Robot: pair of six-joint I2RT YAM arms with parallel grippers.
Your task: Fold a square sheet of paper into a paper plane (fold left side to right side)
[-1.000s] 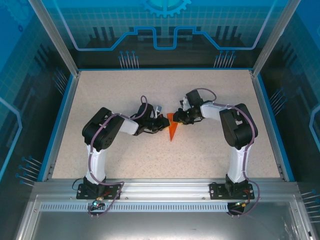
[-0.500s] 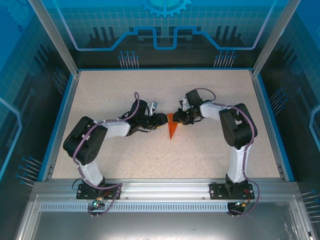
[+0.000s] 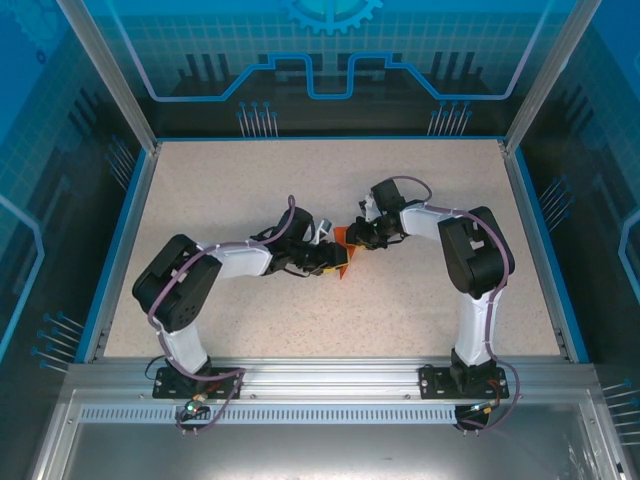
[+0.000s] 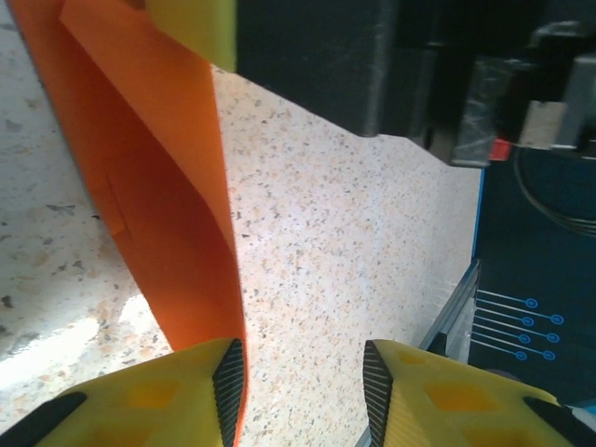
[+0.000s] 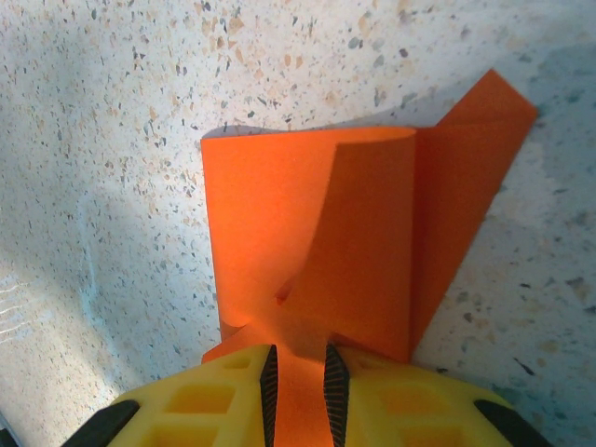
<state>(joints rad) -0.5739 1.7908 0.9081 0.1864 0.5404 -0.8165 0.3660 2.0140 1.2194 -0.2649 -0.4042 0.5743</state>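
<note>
While the speckled table (image 3: 250, 310) looks as it did a second ago, we find the left arm (image 3: 180, 288) set differently. Its elbow now sits further to the left, and its forearm reaches right toward the table's middle. The right arm (image 3: 475, 255) has not shifted and still bends in from the right.

A second ago the left gripper (image 3: 335, 258) lay just left of the orange paper (image 3: 342, 236). It has since moved over the paper's near part, so most of the long orange point we saw then is covered. The right gripper (image 3: 356, 236) stays at the paper's far end.

The paper lies at the table's centre, between the two grippers. From the left wrist we see it standing up as a creased flap (image 4: 158, 186), its edge running down beside one yellow finger (image 4: 158, 396). The two fingers stand apart, with bare table between them. From the right wrist we see the folded sheet (image 5: 307, 233) spread ahead, and the fingers (image 5: 214, 400) are slightly apart over its near edge.
</note>
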